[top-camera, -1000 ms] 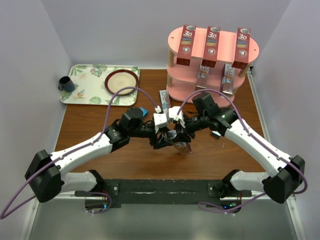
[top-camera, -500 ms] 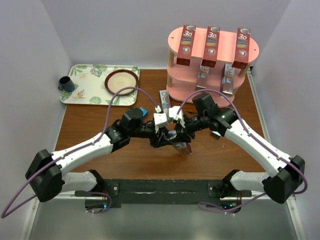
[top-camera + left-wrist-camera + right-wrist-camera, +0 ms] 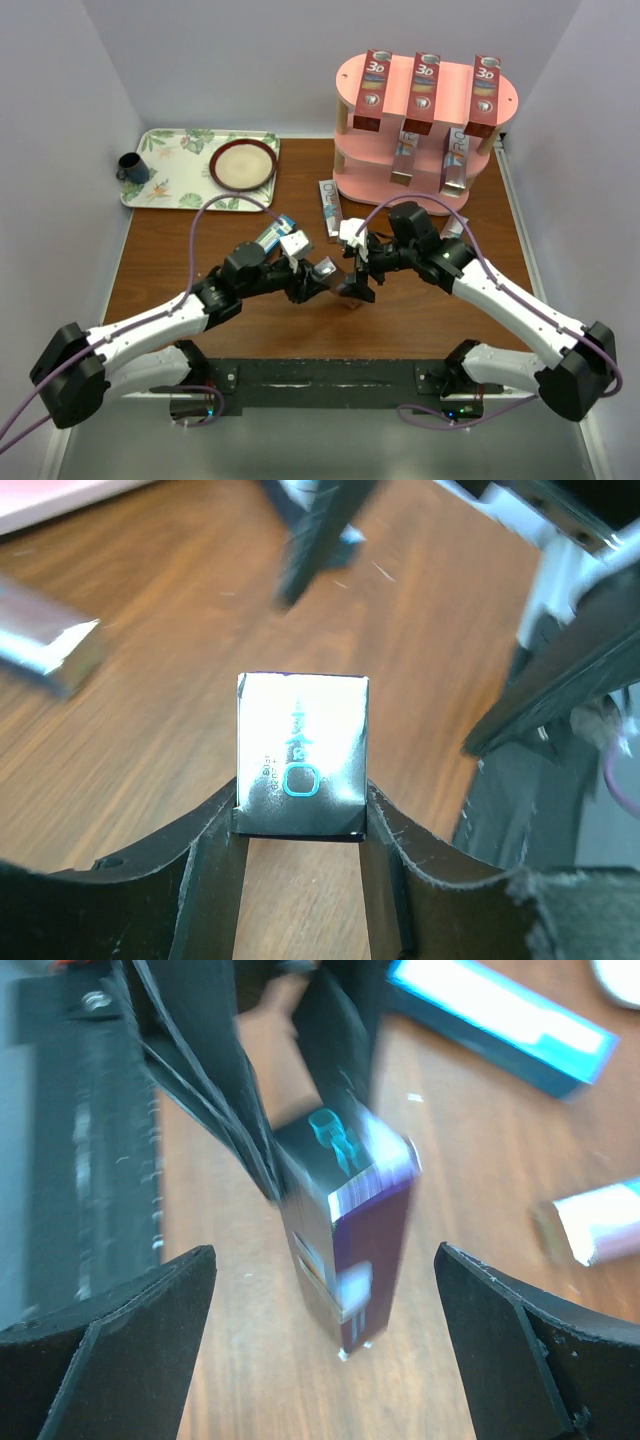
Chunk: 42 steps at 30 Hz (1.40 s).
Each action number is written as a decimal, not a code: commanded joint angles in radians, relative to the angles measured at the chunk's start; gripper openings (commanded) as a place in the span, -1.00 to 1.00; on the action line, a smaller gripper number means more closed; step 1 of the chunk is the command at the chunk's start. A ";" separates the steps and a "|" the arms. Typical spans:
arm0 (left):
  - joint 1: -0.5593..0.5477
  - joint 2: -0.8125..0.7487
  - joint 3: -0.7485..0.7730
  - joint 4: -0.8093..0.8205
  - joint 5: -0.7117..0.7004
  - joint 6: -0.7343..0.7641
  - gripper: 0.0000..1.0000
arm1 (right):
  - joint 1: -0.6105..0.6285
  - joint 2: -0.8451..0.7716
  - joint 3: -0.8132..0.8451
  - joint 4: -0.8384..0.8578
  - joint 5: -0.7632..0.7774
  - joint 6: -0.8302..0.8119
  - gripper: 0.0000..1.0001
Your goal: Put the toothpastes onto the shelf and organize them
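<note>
Left gripper [image 3: 302, 825] pinches the purple carton [image 3: 302, 745], well in front of the shelf [image 3: 345, 90]; right gripper [image 3: 322, 1260] spread wide either side. Looks like a handover. Next, close the right gripper on it and open the left.

Even bright light; glare whitens the purple carton [image 3: 302, 755]; right-wrist view blurs.

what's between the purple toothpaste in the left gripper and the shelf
The right gripper sits open right at the purple carton that the left gripper holds, and the right arm lies across the straight line to the shelf. A silver-white carton lies on the table near the shelf's left end.
</note>
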 commanded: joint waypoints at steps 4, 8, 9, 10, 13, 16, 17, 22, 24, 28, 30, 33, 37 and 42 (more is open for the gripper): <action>0.000 -0.229 -0.186 0.269 -0.350 -0.330 -1.00 | 0.003 -0.183 -0.196 0.332 0.232 0.161 0.97; 0.000 -0.330 -0.284 0.345 -0.454 -0.542 -1.00 | 0.003 -0.243 -0.264 0.388 0.251 0.157 0.97; 0.000 -0.341 -0.300 0.361 -0.459 -0.573 -1.00 | 0.003 -0.243 -0.276 0.386 0.260 0.150 0.97; 0.000 -0.350 -0.311 0.376 -0.465 -0.600 -1.00 | 0.003 -0.243 -0.279 0.385 0.261 0.143 0.97; -0.001 -0.364 -0.331 0.410 -0.470 -0.680 -1.00 | 0.005 -0.232 -0.277 0.380 0.252 0.114 0.97; -0.001 -0.370 -0.331 0.434 -0.467 -0.713 -1.00 | 0.018 -0.188 -0.245 0.343 0.261 0.072 0.97; -0.001 -0.370 -0.329 0.443 -0.465 -0.714 -1.00 | 0.024 -0.174 -0.224 0.317 0.267 0.048 0.97; 0.000 -0.337 -0.311 0.473 -0.451 -0.730 -1.00 | 0.104 -0.089 -0.173 0.260 0.358 -0.020 0.97; -0.001 -0.331 -0.305 0.479 -0.442 -0.731 -1.00 | 0.120 -0.077 -0.172 0.271 0.395 -0.041 0.97; -0.001 -0.324 -0.292 0.482 -0.421 -0.731 -1.00 | 0.136 -0.062 -0.170 0.303 0.455 -0.063 0.92; -0.001 -0.324 -0.292 0.485 -0.408 -0.734 -1.00 | 0.140 -0.059 -0.170 0.320 0.505 -0.078 0.91; -0.001 -0.326 -0.294 0.490 -0.398 -0.748 -1.00 | 0.144 -0.045 -0.156 0.316 0.534 -0.109 0.88; 0.000 -0.324 -0.289 0.502 -0.381 -0.754 -1.00 | 0.146 -0.026 -0.149 0.313 0.544 -0.129 0.66; 0.000 -0.335 -0.268 0.453 -0.359 -0.702 -0.82 | 0.149 -0.040 -0.107 0.222 0.511 -0.156 0.04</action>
